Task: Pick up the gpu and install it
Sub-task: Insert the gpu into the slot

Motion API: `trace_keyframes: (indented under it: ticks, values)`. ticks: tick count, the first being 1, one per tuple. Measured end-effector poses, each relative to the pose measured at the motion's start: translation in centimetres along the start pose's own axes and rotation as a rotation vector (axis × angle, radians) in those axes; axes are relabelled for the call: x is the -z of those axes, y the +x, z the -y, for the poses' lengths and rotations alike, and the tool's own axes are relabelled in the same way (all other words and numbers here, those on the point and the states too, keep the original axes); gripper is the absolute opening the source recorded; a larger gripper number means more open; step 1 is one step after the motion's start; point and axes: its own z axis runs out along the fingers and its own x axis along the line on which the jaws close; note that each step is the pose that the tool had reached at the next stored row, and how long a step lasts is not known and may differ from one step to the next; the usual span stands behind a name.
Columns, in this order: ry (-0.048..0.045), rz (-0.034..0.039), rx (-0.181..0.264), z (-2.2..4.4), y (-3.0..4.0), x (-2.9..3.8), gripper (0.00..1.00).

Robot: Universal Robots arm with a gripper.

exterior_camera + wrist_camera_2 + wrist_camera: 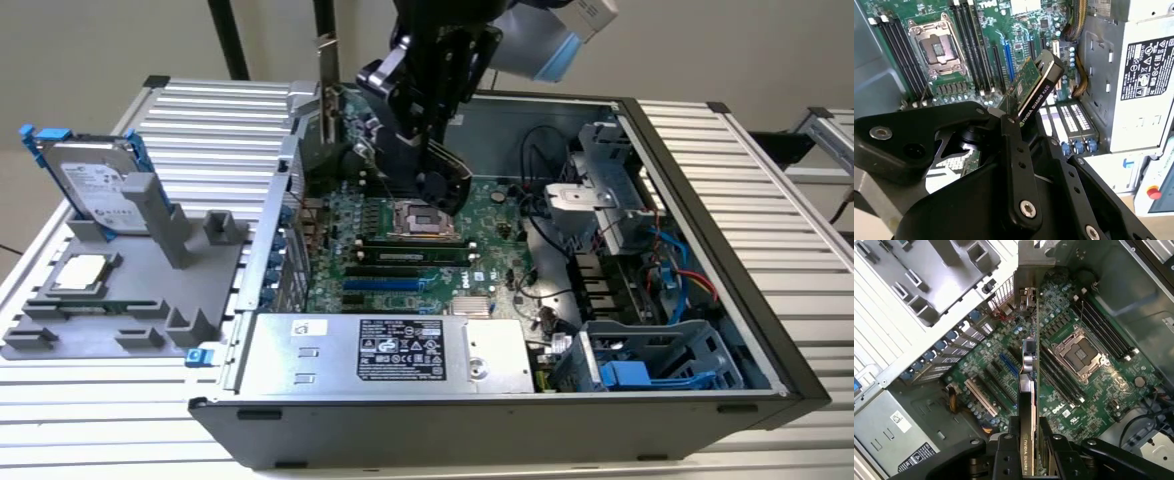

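- Black fingers [1015, 165] of the gripper [1029, 440] are closest to both wrist cameras. They are clamped on the gpu [1036, 82], one finger on each flat face.
- In the first wrist view the card is seen from its thin edge. It runs just beside the processor socket [1081, 352], between the socket and the blue expansion slot [1009, 365].
- Its silver bracket [1035, 260] is at the end far from the fingers, further from the socket than the rest of the card.
- In the exterior view the gpu hangs inside the open computer case [467, 430], on the side of the socket toward the exterior view's left. It looks raised above the motherboard [1114, 385], not seated in a slot, but I cannot tell how near its lower edge is to the board.
- The power supply [387, 350] lies well apart from the socket, at the near wall of the case.
- Handling, as I judge it: the card is light and stiff, but also thin and fragile.
  - The small parts on the green face and the contact edge should not be pressed.
  - The smooth black shroud may slip or let the card turn between the fingers.
  - A firm hold on the flat faces, as it is now, seems right; a hold closer to the middle would make the card swing less.
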Motion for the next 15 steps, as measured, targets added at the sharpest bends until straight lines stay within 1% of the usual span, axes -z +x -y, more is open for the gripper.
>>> trace_keyframes:
  ticks: [15]
  values:
    - [0.0009, -0.0060, 0.100, 0.04, -0.04, 0.00, 0.00]
